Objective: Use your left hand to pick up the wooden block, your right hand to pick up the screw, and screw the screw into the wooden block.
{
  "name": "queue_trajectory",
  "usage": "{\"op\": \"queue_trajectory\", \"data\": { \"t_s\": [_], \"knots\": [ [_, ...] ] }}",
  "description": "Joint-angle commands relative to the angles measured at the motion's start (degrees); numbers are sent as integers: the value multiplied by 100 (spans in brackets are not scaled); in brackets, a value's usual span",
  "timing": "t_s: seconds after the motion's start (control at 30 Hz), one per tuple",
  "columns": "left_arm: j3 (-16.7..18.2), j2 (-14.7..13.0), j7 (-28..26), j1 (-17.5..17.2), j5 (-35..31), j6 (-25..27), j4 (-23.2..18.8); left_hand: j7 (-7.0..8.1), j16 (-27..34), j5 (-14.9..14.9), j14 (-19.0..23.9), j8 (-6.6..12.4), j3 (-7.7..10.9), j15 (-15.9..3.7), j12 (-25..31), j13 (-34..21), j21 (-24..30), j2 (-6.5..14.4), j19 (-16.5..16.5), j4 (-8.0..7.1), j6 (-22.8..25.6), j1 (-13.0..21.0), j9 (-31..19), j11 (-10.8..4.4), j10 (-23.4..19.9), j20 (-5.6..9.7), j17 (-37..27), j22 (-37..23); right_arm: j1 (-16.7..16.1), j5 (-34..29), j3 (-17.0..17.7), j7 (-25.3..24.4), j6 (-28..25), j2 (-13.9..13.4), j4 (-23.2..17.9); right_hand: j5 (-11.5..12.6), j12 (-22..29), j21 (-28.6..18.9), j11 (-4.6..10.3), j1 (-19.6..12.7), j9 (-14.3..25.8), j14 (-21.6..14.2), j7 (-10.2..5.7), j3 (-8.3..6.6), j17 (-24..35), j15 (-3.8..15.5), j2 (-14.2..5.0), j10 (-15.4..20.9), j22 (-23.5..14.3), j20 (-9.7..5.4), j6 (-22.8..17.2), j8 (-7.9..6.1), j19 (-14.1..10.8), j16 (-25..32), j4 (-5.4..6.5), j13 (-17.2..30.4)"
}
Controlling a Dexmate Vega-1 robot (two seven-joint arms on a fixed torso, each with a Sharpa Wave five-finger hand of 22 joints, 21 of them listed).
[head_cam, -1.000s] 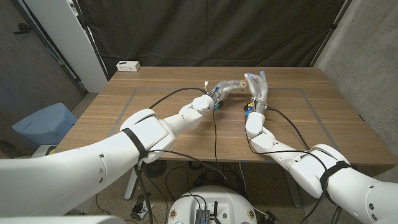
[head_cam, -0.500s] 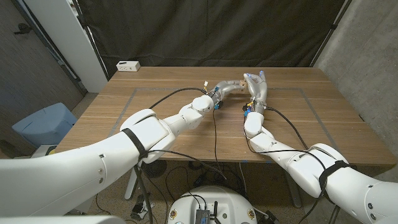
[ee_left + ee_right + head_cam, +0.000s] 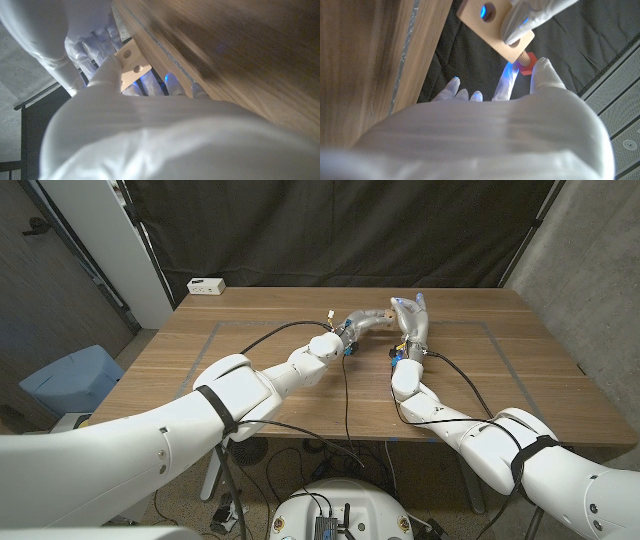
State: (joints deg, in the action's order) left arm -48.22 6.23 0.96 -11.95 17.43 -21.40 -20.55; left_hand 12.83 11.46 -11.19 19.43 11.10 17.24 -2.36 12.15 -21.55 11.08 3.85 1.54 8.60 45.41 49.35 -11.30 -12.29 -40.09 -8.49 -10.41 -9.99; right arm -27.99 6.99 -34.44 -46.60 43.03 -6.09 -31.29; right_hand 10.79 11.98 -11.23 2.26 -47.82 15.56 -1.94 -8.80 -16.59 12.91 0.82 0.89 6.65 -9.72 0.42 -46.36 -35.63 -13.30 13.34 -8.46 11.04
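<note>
Wooden block: one pale block with round holes, held up off the table between the two hands; its far end is cut off in the right wrist view, and in the head view it is mostly hidden between the hands.
Left hand: grips the block, fingers wrapped around one end; in the left wrist view the hand's own back hides most of the hold, with only a corner of the block showing past it.
Screw: one, with a threaded wooden shank and a red head, its shank entering the block's edge on the side facing the right hand; too small to make out in the head view.
Right hand: pinches the red head between thumb and a fingertip, just beside the left hand; the remaining fingers are curled apart from it.
White box: one small box at the table's far corner, well apart from the left hand.
</note>
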Motion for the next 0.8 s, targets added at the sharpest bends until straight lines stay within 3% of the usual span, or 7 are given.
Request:
{"op": "queue_trajectory", "data": {
  "t_s": [0.03, 0.8],
  "knots": [
    [-10, 1, -7, 5, 16, 11, 6, -3, -8, -24, 9, 44, 50, -420, 16, 9, 15, 22, -16, -2, 27, -48, -12, -1, 46, -3, -2, -20, 38, 45, -30, 44, 15, 48, 100, -11, -11, -6, 34, -10, 13, -8, -19, -24, 32, 44, -64, 18, -33, -28, -42, -33, 10, -11, -3, 24],
    [4, 2, 5, 8, 19, -18, 5, -3, -9, -24, 5, 46, 54, -418, 18, 10, 15, 19, -16, 1, 27, -47, -12, -2, 43, 0, -2, -20, 73, 130, -69, 36, 72, 83, 245, -11, -15, -7, 43, -7, 2, -13, -26, -20, 36, 44, -70, 12, -33, -25, -46, -43, 13, -16, -1, 24]
  ]
}}
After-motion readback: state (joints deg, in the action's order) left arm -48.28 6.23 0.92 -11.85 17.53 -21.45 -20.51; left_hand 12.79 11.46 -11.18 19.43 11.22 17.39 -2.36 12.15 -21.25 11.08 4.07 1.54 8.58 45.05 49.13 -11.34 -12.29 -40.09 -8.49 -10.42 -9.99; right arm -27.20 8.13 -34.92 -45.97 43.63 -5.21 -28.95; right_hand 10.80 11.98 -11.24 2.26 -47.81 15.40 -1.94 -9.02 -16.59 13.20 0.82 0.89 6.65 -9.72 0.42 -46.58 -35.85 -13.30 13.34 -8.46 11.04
